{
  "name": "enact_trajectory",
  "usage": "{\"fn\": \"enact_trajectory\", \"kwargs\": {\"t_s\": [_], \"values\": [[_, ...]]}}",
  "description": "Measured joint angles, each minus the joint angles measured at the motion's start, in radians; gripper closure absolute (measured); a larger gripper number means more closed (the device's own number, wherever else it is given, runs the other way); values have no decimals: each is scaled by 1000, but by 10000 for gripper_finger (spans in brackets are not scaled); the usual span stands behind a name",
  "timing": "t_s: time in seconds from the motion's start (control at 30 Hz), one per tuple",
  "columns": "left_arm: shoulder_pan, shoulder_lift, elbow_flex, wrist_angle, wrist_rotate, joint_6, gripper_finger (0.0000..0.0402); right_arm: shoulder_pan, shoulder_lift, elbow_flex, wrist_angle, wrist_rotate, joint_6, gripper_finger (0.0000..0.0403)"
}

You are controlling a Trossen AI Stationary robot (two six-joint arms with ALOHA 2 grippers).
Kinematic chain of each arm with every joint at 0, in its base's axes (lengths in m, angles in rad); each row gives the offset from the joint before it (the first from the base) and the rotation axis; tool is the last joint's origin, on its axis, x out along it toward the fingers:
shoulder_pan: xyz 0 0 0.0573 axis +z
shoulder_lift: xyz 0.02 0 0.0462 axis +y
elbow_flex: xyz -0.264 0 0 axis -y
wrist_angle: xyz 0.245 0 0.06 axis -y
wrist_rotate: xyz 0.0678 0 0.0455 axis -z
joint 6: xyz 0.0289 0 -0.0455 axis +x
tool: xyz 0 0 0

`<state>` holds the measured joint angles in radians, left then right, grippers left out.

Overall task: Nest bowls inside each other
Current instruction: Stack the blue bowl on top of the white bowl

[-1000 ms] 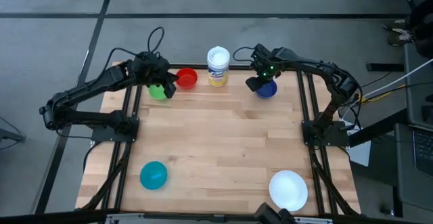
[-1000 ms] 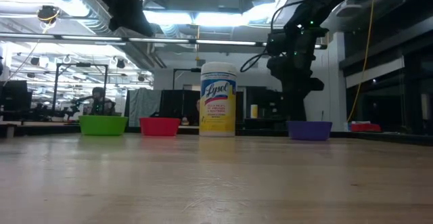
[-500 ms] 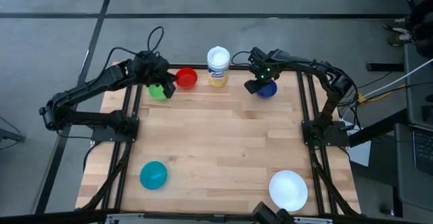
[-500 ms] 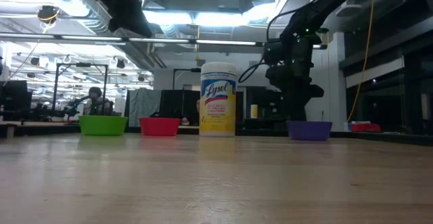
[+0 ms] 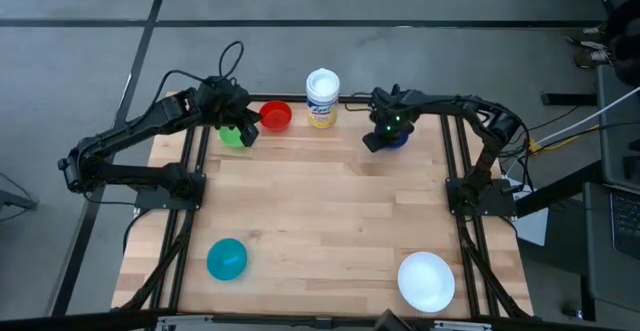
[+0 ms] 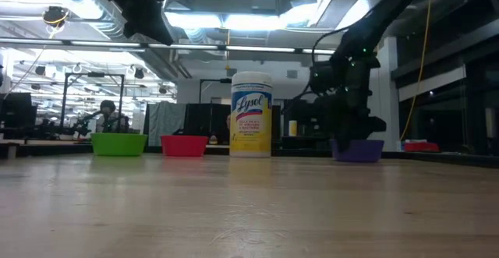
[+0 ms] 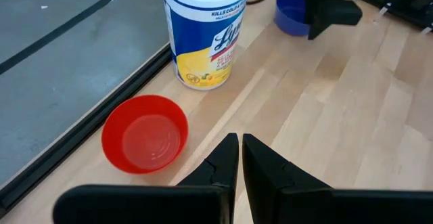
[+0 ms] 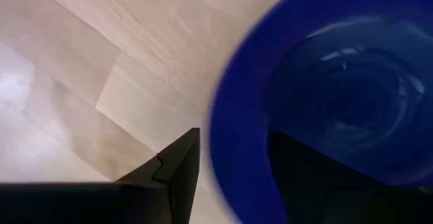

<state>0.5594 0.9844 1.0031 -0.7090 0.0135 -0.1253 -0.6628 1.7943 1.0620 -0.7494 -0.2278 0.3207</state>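
Counter (image 5: 330,201): we see pale wooden planks with visible grain, a rectangular top.
Left gripper (image 5: 248,129): it hovers above the green bowl at the far left of the counter; its dark fingers (image 7: 226,158) are pressed together, holding nothing.
Green bowl (image 5: 232,136): smooth round plastic, mouth up, at the far edge.
Red bowl (image 5: 276,117): glossy, round, mouth up, just beside the green one; we see faint rings on its floor.
Wipes tub (image 5: 322,98): white upright cylinder with a yellow label, between the red and dark blue bowls.
Right gripper (image 5: 383,134): low at the dark blue bowl (image 5: 398,137), its fingers (image 8: 177,163) spread to either side of the near rim; whether they press on it we cannot tell.
Cyan bowl (image 5: 227,258): near left corner, mouth up.
White bowl (image 5: 426,279): near right corner, mouth up.
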Motion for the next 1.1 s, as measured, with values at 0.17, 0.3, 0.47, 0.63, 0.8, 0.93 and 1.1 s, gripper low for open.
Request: {"fn": "enact_trajectory", "kwargs": {"t_s": [0.17,0.3,0.47,0.63,0.8,0.93,1.1], "values": [[0,0,0,0,7,-2,384,0,0,-21,47,25,35,302],[0,0,0,0,13,-19,384,2,-16,-17,71,25,18,386],[0,0,0,0,13,-21,384,17,-92,-14,115,19,22,397],[0,0,0,0,14,-20,384,36,-251,-11,144,-57,78,399],[0,0,0,1,14,-18,384,115,-428,-11,138,-147,157,401],[0,0,0,1,13,-18,384,256,-527,-11,136,-178,287,401],[0,0,0,2,13,-10,384,492,-572,-10,133,-178,456,401]]}}
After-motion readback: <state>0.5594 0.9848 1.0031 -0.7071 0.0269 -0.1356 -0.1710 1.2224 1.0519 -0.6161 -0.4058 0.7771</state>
